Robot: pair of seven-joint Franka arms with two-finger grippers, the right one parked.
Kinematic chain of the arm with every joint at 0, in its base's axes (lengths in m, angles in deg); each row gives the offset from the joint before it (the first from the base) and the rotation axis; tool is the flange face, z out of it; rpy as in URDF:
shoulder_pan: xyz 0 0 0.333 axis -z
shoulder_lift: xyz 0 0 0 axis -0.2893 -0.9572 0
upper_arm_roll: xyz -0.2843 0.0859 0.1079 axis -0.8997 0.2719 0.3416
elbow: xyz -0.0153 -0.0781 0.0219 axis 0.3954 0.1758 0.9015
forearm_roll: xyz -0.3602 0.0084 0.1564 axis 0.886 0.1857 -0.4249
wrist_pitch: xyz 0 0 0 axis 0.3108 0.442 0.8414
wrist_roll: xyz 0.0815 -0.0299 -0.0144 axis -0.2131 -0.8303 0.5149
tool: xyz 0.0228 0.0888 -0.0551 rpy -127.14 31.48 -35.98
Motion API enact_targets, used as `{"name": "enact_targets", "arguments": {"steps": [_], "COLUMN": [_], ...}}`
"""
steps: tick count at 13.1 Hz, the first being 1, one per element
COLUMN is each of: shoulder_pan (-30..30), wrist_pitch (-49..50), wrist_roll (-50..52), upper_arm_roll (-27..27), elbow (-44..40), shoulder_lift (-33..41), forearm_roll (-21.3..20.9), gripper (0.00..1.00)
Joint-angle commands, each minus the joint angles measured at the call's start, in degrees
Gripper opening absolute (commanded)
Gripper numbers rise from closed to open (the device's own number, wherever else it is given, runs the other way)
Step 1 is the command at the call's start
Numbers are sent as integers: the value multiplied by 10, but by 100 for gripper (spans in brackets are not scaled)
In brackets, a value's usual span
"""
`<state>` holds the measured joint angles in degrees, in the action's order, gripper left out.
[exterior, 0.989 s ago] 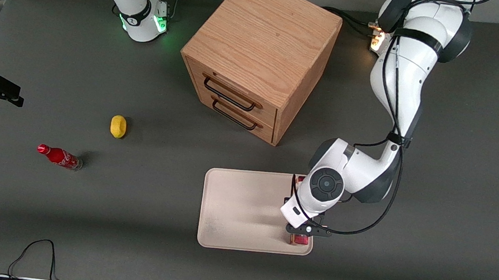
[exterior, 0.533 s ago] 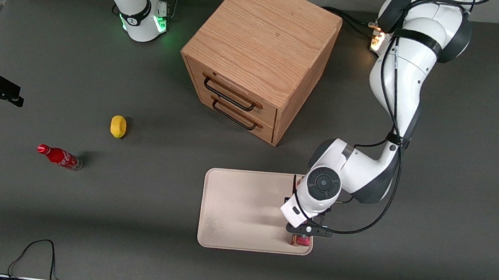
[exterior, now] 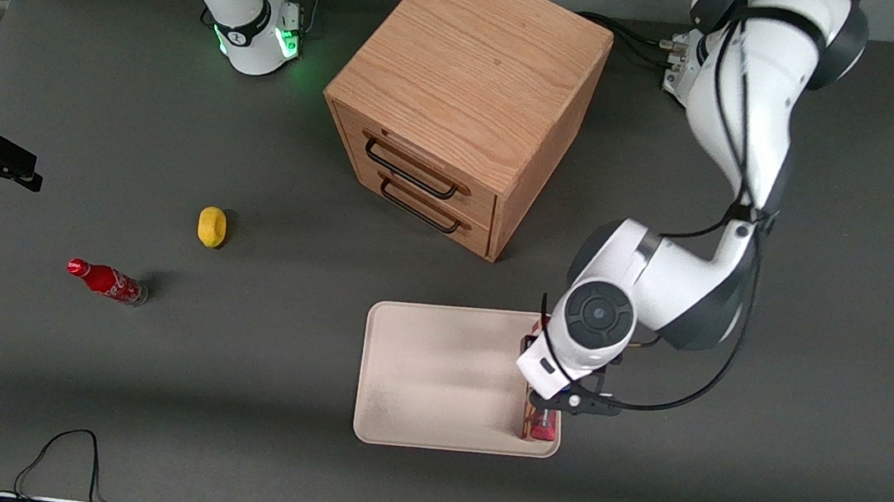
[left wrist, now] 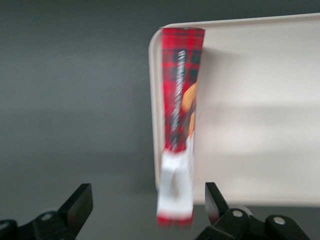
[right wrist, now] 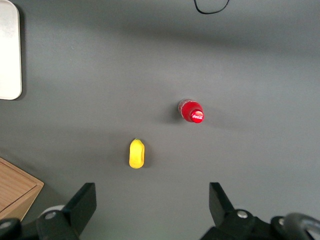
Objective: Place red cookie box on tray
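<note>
My claw (left wrist: 147, 202) hangs with fingers spread wide, clear of the slim dark-red plaid cookie box (left wrist: 179, 125), which stands on its narrow edge on the large cream-white rectangular tray (exterior: 434, 367), against the rim on the working arm's side. The tray sits near the tabletop's (exterior: 229, 394) camera-side edge.

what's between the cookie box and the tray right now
Nothing visible. The box already stands on edge on the tray, along the rim at the working arm's end. The gripper is open above it, fingers clear on both sides.
</note>
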<state>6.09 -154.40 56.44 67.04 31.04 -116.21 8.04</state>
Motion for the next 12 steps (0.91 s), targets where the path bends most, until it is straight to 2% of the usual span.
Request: {"name": "enact_targets", "arguments": {"steps": [1, 4, 7, 10, 12], "shoulder_pan": [-19, -61, -139, -238, -252], "wrist_pitch": [82, 110, 110, 110, 110], "wrist_roll": [3, -6, -141, -289, -310], "upper_arm_roll": [2, 0, 1, 4, 5], "elbow": [47, 153, 261, 320, 329], "shoulder_lift": [115, 258, 372, 437, 444], "forearm_roll": [24, 33, 43, 58, 58], "gripper": [100, 100, 100, 100, 100]}}
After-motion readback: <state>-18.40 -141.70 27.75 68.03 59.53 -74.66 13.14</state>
